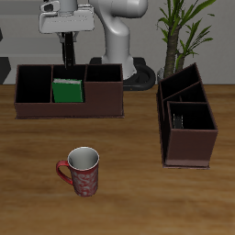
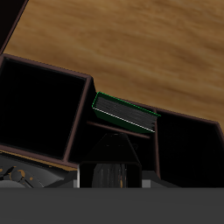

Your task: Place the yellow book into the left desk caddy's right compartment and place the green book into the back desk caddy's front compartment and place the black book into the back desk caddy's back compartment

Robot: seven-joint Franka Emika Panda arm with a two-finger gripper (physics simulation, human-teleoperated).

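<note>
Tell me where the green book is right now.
The green book stands upright inside the middle section of the desk caddy at the table's back, directly under the gripper; the wrist view shows it there too.

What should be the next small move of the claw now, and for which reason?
Probably turn the claw to line the held black book up with the back compartment, then lower it in. The green book already stands inside a compartment of the desk caddy farther back, and the claw sits above it, apparently not touching. I see another book in the desk caddy on the right.
</note>
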